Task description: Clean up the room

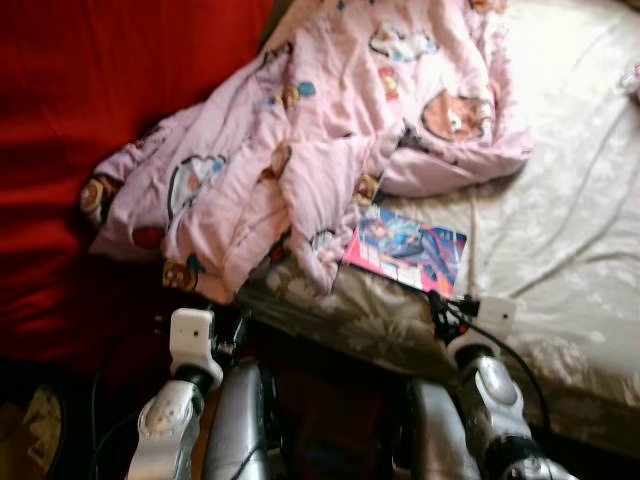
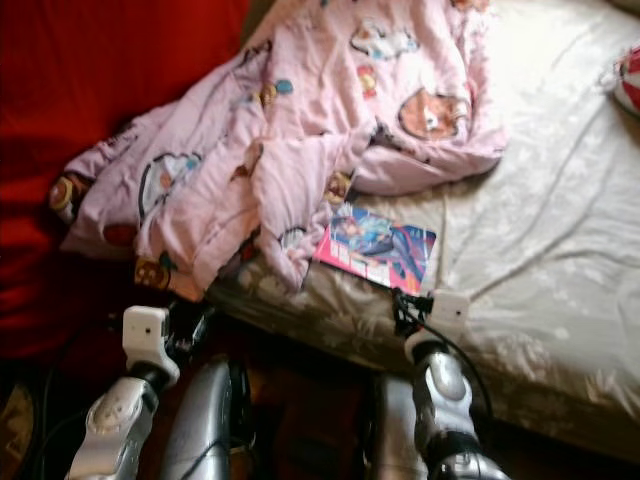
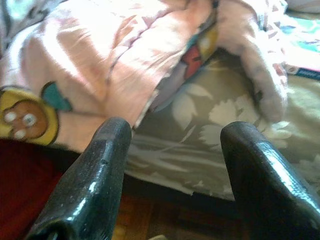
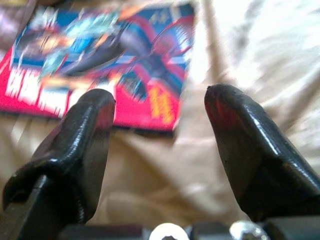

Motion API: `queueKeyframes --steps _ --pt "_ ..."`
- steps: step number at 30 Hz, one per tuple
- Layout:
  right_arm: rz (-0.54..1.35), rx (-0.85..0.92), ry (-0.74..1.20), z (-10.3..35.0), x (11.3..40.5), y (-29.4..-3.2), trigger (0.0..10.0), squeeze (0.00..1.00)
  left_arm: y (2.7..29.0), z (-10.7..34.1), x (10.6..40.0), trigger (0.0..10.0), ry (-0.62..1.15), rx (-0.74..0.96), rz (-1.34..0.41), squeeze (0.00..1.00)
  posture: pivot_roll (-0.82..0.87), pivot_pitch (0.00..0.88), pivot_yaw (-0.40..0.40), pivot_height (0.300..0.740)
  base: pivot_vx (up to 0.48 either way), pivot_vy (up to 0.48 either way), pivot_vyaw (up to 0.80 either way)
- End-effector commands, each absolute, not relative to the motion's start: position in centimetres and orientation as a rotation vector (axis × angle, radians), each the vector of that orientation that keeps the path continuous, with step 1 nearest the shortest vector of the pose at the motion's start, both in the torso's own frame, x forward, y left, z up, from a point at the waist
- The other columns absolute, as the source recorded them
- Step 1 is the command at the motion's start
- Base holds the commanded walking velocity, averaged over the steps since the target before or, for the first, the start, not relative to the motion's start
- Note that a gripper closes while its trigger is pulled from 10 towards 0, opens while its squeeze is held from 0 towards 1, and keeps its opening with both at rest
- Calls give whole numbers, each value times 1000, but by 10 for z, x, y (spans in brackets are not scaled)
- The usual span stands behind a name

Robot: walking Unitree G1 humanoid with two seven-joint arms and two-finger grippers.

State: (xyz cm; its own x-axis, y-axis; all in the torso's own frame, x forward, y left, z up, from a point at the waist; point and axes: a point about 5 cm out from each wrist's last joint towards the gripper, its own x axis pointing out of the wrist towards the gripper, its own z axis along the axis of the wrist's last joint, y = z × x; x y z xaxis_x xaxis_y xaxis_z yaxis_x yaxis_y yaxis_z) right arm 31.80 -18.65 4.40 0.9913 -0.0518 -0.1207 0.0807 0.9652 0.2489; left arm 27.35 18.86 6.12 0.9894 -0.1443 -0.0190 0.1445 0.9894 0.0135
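- Two items to clear off the bed (image 1: 560,250): a pink cartoon-print blanket (image 1: 300,150), crumpled and spilling over the near left edge, and a comic book (image 1: 405,250) lying flat, its far corner tucked under the blanket.
- We have the right gripper (image 4: 157,107) spread wide, empty, just short of the comic's near edge.
- We have the left gripper (image 3: 172,135) spread and empty too, at the bed edge below the blanket's hanging fold.
- We judge the comic light, thin and floppy with a slick cover: pinch the exposed near edge.
- Blanket looks soft and bulky: grab a thick fold.
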Motion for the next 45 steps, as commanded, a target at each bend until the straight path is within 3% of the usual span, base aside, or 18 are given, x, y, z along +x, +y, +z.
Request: queueKeyframes --steps 1,5,6,7,12,13,14,27,45 --pt "-102 277 126 44 319 -190 10000 0 193 58 268 10000 43 20 -140 0 47 298 17 592 0 0 0" --pt "-112 320 123 46 323 -192 10000 0 193 58 268 10000 44 21 -142 0 64 307 24 592 0 0 0" --pt "-116 363 123 48 326 -191 10000 627 193 59 267 10000 43 25 -145 0 71 314 28 592 0 0 0" --pt "-99 390 124 50 329 -189 10000 1000 194 59 266 10000 43 28 -146 0 76 319 31 592 0 0 0" --pt "-93 400 134 50 331 -185 10000 1000 197 60 262 10000 50 39 -145 0 86 329 38 592 0 0 0" --pt "-90 424 144 49 331 -184 10000 443 199 59 259 10000 54 43 -143 0 96 337 43 592 0 0 0" --pt "-92 434 146 48 330 -183 10000 0 200 60 257 10000 56 47 -142 0 106 346 49 592 0 0 0" --pt "-48 495 149 48 332 -178 10000 0 207 63 237 10000 80 75 -142 0 149 378 69 592 0 0 0" --pt "-43 503 184 40 326 -182 10000 0 208 66 231 10000 107 89 -148 0 165 385 84 592 0 0 0"
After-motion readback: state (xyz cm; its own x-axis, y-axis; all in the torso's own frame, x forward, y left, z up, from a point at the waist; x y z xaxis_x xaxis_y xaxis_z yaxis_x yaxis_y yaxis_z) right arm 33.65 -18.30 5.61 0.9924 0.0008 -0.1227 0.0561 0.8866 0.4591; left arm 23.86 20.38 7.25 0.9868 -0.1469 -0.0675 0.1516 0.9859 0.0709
